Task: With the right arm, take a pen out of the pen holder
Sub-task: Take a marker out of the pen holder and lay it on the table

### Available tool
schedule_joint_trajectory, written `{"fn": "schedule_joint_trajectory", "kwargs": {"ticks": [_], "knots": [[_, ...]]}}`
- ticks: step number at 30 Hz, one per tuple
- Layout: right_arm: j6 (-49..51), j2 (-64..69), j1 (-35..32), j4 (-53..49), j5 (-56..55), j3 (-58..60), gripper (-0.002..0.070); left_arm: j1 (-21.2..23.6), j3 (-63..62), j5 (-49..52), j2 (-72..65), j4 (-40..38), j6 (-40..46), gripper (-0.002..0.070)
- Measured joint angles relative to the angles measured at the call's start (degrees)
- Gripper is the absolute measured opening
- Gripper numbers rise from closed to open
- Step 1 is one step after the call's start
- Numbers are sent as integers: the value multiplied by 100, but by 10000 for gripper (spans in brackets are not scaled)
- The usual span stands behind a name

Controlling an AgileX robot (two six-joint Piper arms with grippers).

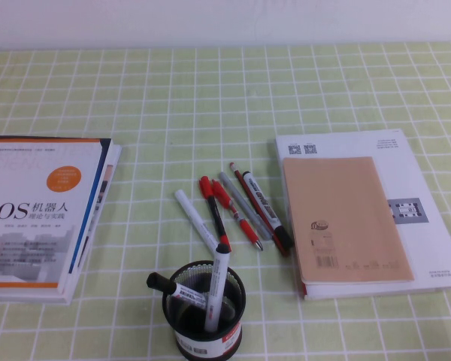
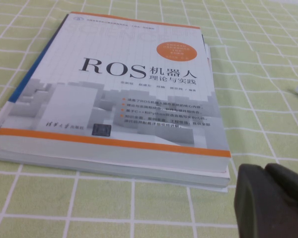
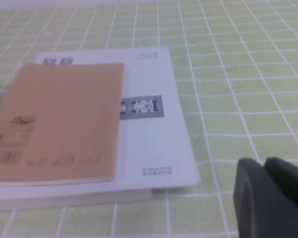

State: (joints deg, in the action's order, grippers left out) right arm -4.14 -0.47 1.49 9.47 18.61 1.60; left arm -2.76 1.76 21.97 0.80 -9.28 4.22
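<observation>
Black mesh pen holder (image 1: 203,336) sits at the near edge of the green checked tablecloth (image 1: 210,98), roughly centre. Two markers stand in it: one black-capped marker (image 1: 182,293) leans out toward the left, one white marker (image 1: 219,289) stands near upright. Loose pens (image 1: 237,210) lie in a fan on the cloth just behind the holder. ROS book (image 1: 41,214) is on a stack at the left; a tan notebook (image 1: 346,218) lies on a white book (image 1: 417,169) at the right. Right gripper (image 3: 262,166) is low beside the white book's near corner, fingers pressed together, holding nothing, well apart from the holder. Left gripper (image 2: 264,173) is just off the ROS book's near corner, also closed and empty.
</observation>
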Motion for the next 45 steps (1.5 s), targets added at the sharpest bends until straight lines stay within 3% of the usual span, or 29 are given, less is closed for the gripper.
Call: {"fn": "schedule_joint_trajectory", "kwargs": {"ticks": [6,16,26,32,45], "knots": [[0,0,0,619,-365,0,-13,0,0,0,0,0,0,-8],[0,0,0,2494,-880,0,-13,0,0,0,0,0,0,-8],[0,0,0,3182,-1227,0,-12,0,0,0,0,0,0,-8],[0,254,0,3361,-464,-463,-12,0,0,0,0,0,0,-8],[-162,2905,0,2032,2400,-2462,-12,0,0,0,0,0,0,-8]]}}
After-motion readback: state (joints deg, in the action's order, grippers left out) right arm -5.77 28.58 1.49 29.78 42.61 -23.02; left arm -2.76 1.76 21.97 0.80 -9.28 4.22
